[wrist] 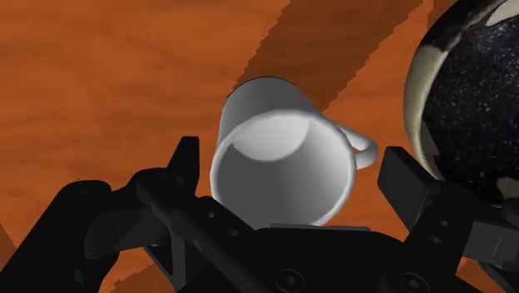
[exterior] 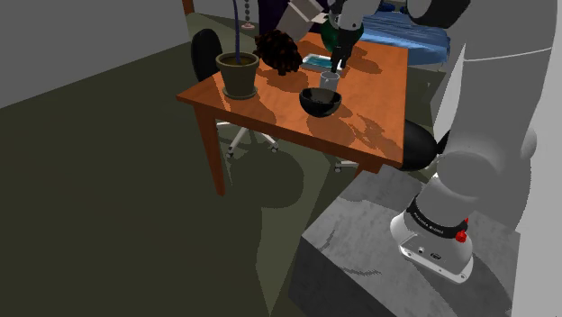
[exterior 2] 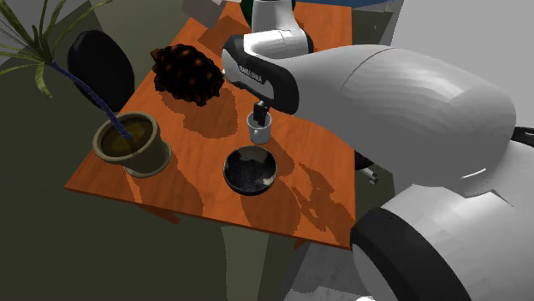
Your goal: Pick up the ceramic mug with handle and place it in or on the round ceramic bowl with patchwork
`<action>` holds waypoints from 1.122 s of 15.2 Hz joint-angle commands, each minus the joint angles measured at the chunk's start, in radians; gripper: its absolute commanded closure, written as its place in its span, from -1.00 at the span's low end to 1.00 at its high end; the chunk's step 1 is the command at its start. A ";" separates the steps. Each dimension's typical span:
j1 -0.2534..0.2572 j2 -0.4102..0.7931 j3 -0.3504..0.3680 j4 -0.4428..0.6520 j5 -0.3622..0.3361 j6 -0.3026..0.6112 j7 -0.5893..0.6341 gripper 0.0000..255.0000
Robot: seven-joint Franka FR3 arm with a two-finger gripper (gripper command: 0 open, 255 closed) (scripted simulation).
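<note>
Orange-brown wood forms the bench (exterior 2: 184, 167), which carries every item inspected.

Hazards, largest item first:
- Arm: the white arm (exterior 2: 411, 94) stands over the bench. Its shadow lies across the work area, and a wide swing could sweep the items nearby.
- Plant pot (exterior 2: 130, 145): stands well apart from the work, near the bench edge. Low risk.
- Pine cone (exterior 2: 186, 75): dark, and near the mug on the side away from the bowl. A sideways lift could brush it.
- Bowl (exterior 2: 250, 171): dark with pale patches, just beside the mug. A carry made too low would likely strike its rim. Its inside is rounded, so a mug let go off-centre may tip over.
- Mug (exterior 2: 259, 130): pale, upright on the bench, not lifted. Its wall looks smooth, so a light pinch may slip.
- Claw (wrist: 293, 158): spread, one finger on each side of the mug and not yet clasping it. Uneven closing would push the mug sideways.
- Handle (wrist: 363, 150): points toward one finger. That finger may catch it and twist the mug.

Markings: small lettering shows on the arm's dark band (exterior 2: 257, 73) and on the collar at its base (exterior: 430, 222). Neither is legible. No marks show on the mug or the bowl.
</note>
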 commanded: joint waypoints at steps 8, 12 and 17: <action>-0.072 0.186 0.026 0.172 0.065 0.000 -0.039 -1.00; -0.070 0.194 0.029 0.151 0.070 0.029 -0.043 -1.00; -0.070 0.194 0.029 0.151 0.070 0.029 -0.043 -1.00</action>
